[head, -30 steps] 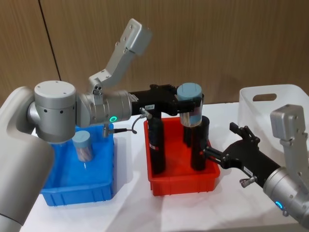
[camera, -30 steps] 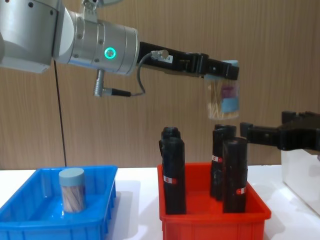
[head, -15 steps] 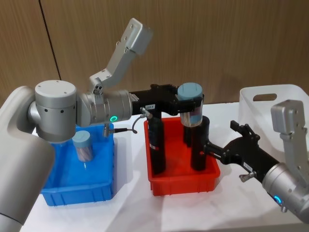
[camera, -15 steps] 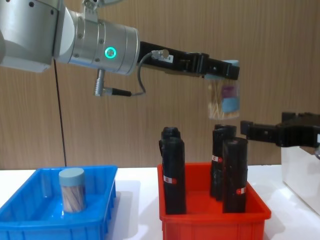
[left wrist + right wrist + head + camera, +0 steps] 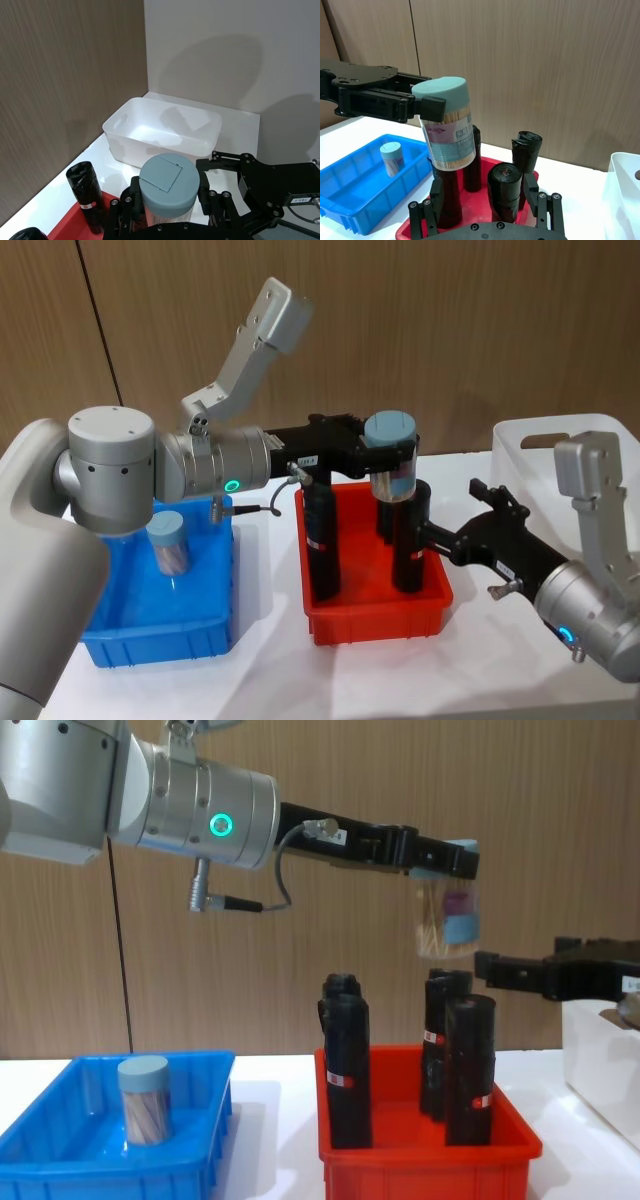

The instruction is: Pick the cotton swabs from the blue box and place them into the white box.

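Left tool (image 5: 390, 452) pinches a swab jar (image 5: 397, 480) high over the red bin's (image 5: 375, 618) black rolls (image 5: 322, 545), right tool (image 5: 450, 508) spread at its 3 o'clock before the white box (image 5: 520, 440), second jar (image 5: 168, 545) in the blue box (image 5: 160, 640) at 9 o'clock.

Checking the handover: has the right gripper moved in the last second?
Yes. In the chest view the right gripper has edged left and slightly up against the fixed black rolls.

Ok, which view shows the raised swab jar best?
The right wrist view: the swab jar shows side-on, whole, with the left hand clamped on its lid. The left wrist view shows mostly its lid from above; the head view its lid and upper wall; the chest view its side, farther off.
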Tool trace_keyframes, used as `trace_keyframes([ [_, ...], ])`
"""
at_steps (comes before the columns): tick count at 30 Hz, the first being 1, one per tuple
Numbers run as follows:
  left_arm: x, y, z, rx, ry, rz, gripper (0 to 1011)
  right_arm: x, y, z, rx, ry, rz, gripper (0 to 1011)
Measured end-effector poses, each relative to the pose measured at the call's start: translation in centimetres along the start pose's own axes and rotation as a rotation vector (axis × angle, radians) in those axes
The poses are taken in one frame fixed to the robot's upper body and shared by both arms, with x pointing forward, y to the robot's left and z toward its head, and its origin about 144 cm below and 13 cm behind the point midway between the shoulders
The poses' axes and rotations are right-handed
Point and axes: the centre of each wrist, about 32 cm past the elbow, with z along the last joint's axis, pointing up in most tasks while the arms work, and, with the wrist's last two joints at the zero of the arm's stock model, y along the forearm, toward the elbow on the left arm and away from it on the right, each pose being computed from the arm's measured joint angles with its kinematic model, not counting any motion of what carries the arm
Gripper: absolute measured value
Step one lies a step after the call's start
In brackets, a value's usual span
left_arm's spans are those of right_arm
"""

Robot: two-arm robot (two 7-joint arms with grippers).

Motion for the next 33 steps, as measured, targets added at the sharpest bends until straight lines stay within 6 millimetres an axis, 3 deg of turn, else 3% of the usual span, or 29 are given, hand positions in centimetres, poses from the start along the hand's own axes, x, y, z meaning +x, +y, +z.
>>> trace_keyframes([
  [33,0.0,0.0,0.0,0.0,0.0,0.0,663,0.5,2.6,0.8,0.026,0.028,0.109,1001],
])
